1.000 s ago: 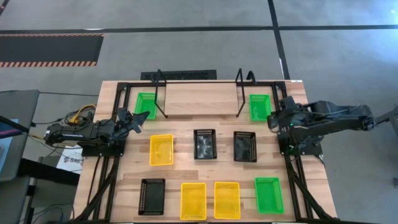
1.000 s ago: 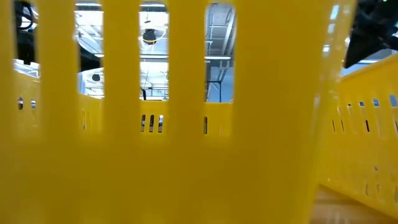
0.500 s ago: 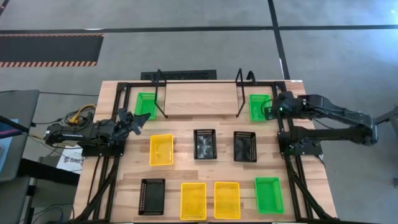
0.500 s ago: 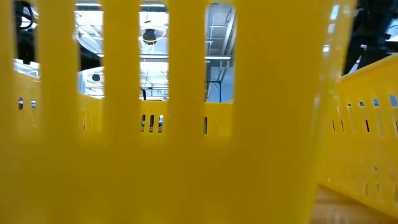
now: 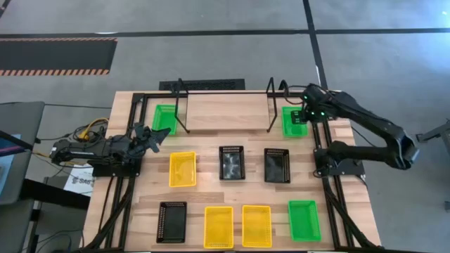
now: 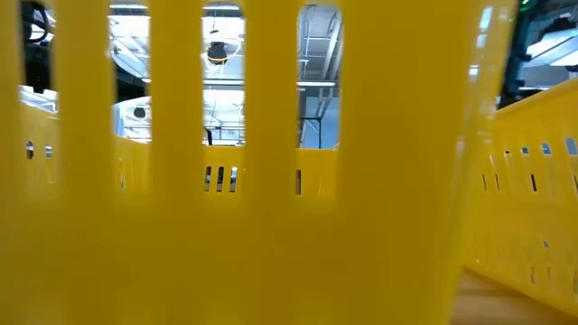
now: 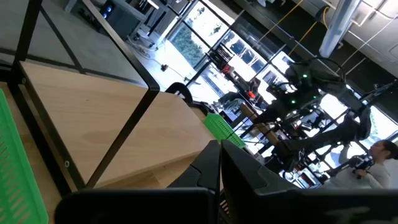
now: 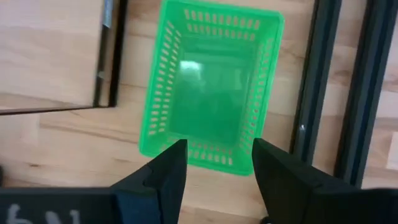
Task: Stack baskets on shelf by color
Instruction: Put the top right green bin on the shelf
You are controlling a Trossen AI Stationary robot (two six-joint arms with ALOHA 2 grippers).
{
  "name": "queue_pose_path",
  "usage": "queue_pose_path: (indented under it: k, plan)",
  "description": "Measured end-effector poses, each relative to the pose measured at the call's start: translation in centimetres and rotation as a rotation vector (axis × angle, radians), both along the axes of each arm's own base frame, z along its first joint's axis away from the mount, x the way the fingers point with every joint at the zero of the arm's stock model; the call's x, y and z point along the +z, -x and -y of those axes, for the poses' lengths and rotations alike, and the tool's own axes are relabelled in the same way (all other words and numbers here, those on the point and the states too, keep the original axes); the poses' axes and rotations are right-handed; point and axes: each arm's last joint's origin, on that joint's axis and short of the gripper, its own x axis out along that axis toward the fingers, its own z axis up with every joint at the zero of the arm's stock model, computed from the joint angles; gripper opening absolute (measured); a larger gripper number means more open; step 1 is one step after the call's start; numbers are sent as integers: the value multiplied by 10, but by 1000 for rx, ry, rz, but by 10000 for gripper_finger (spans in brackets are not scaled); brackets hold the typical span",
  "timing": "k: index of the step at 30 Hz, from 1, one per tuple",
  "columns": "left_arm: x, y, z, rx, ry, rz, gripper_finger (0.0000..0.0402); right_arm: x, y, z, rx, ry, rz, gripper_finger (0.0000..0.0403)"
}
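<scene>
The right gripper hangs half open above the green basket at the desk's far right corner, just beside the shelf's right looped end; in the right wrist view its two fingers sit side by side along the basket's near short wall. The basket looks like thin perforated plastic: light, fairly stiff, a little slick, so a pinch over one short rim, one finger inside and one outside, seems the surest hold. Another green basket sits at the shelf's left end, and a third near the desk's near right corner. The left gripper waits pressed together beside the left edge.
</scene>
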Motion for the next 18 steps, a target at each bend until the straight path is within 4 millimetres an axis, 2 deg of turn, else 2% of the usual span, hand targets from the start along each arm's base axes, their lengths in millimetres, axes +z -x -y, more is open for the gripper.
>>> queue_pose_path:
  k: [9, 18]
  plan:
    - [0, 0, 0, 0, -4, -3, 0, -27, -2, 27, -31, -142, -147, 201]
    - [0, 0, 0, -2, -15, -10, 0, -47, 0, 45, -65, -219, -210, 195]
